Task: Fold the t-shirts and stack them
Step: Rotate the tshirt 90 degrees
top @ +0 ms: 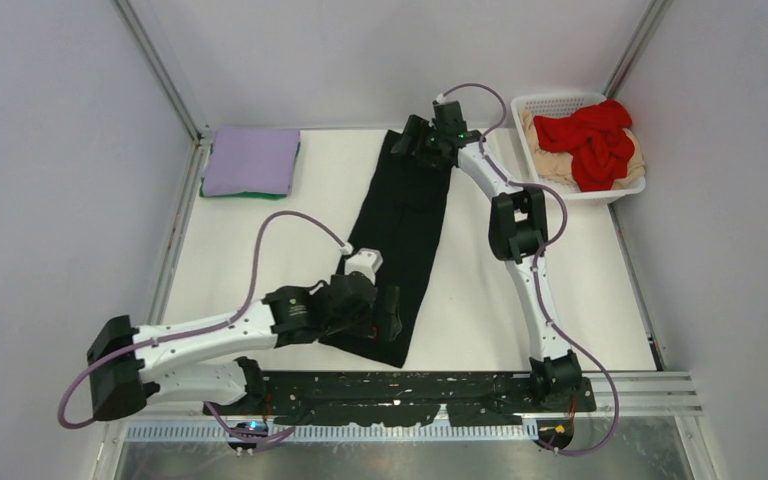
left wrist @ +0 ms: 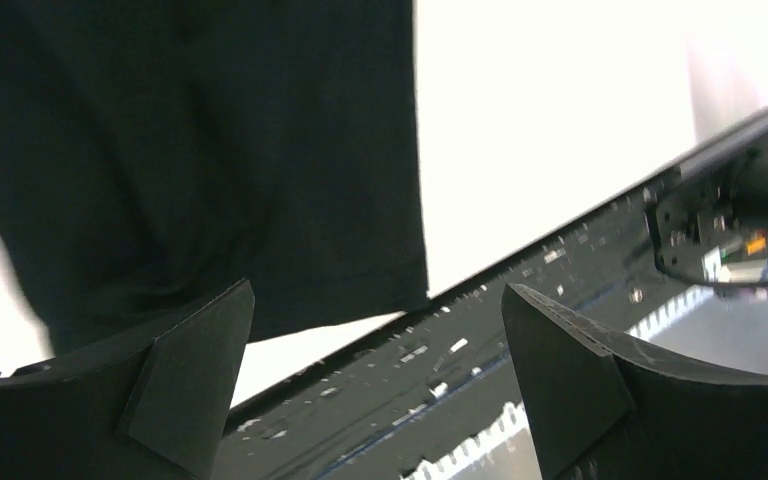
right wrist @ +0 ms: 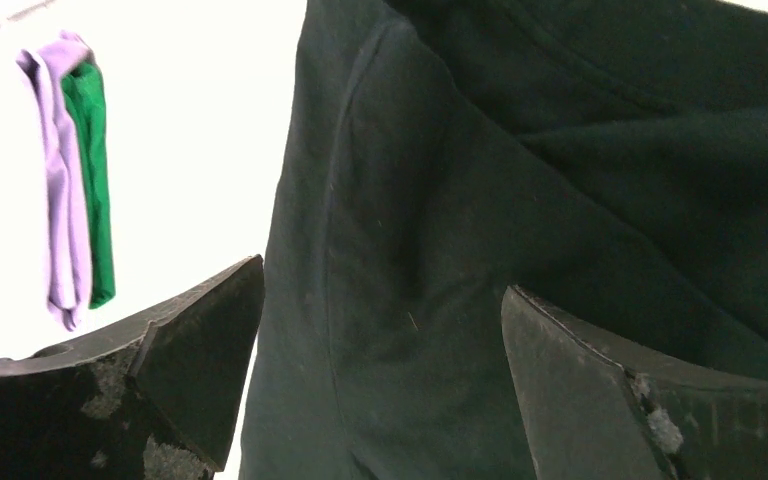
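While the top view gives the layout, only the wrist cams settle the jaws. Top: black shirt [top: 405,235] lies flat on the table [top: 220,250] as a long narrow strip, running slightly diagonal from the far edge toward the near side. Left gripper [top: 385,318] is over its near end, right gripper [top: 412,140] over its far end. From above the wrist bodies cover the fingertips, so the opening can't be read there. Left wrist: both fingers [left wrist: 195,385] are spread wide with nothing between them. The shirt's near hem and corner lie just beyond the tips, bare table to the right, and the black base plate [left wrist: 480,350] runs across below. Can't tell whether the left finger touches cloth. Right wrist: jaws also wide apart, black fabric with a folded-over layer and a seam filling the gap underneath; contact can't be told here. That cam also catches the folded stack edge-on at upper left, lavender shirt [right wrist: 55,180] against green shirt [right wrist: 90,180]. The top view shows lavender on top at the far left corner, with only a green sliver along its near edge, well apart from the black shirt. Basket [top: 560,103] sits at the far right corner with the red shirt [top: 592,140] crumpled over the beige shirt [top: 545,160]. Neither wrist cam sees it. The right arm's forearm runs between the black shirt and the basket.
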